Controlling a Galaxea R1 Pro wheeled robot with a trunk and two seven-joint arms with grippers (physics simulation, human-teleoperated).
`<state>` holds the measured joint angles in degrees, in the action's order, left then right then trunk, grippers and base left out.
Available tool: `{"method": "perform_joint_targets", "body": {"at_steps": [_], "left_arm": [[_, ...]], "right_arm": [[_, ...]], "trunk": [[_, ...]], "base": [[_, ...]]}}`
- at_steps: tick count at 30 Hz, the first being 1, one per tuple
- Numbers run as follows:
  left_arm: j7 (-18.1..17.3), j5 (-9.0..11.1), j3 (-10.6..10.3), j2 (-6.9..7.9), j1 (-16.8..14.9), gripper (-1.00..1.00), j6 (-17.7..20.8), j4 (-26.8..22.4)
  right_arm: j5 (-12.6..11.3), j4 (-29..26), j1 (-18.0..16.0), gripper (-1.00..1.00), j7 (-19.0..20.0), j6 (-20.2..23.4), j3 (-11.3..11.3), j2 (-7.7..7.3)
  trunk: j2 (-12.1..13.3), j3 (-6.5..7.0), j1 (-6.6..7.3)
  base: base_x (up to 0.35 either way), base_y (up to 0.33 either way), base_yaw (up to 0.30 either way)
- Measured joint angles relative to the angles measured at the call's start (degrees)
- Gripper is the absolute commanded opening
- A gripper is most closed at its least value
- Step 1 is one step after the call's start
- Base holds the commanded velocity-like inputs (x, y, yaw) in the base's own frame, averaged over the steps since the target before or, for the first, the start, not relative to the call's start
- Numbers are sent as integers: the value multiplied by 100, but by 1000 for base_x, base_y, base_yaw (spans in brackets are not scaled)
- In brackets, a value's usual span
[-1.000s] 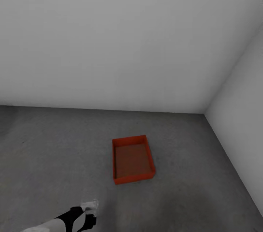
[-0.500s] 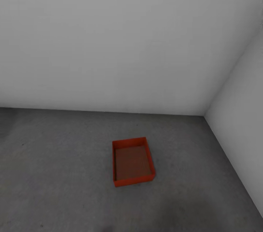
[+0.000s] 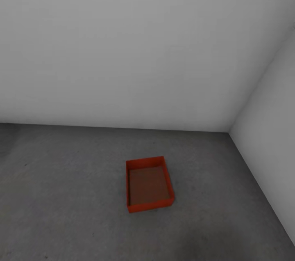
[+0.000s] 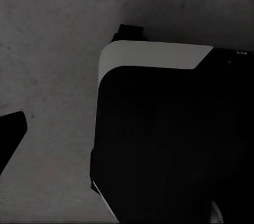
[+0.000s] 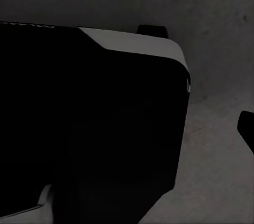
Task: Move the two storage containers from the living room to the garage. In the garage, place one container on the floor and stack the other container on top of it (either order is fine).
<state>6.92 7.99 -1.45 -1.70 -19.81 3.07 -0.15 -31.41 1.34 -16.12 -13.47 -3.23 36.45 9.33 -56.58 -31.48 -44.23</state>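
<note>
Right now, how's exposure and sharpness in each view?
Head view: soft even light, no glare; the orange-red open-topped storage container is sharp on the mottled dark grey concrete floor, with little shadow around it. Both wrist views: underexposed, a large black-and-white robot body blocks most of the picture over dim floor.

A dark fingertip (image 4: 9,137) of the left gripper is seen at the edge of the left wrist view, beside the robot's black, white-trimmed base (image 4: 169,139). A dark fingertip (image 5: 246,129) of the right gripper is seen at the edge of the right wrist view, beside the same base (image 5: 90,123). Whether either gripper's jaws are parted or closed cannot be judged.
</note>
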Motion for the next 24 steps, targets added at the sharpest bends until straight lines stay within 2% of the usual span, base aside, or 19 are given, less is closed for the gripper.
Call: {"method": "perform_joint_targets", "body": {"at_steps": [5,13,24], "left_arm": [[7,1,0,6,194,100,1,0],[29,2,4,21,288,100,62,6],[5,-12,5,22,365,100,-106,0]], "right_arm": [[-3,1,6,100,15,0,-8,-35],[19,5,8,100,35,32,-8,-40],[-1,9,39,100,38,18,-8,-5]], "trunk": [[0,3,0],[0,3,0],[0,80,0]], "base": [[0,0,0],[0,0,0],[0,0,0]]}}
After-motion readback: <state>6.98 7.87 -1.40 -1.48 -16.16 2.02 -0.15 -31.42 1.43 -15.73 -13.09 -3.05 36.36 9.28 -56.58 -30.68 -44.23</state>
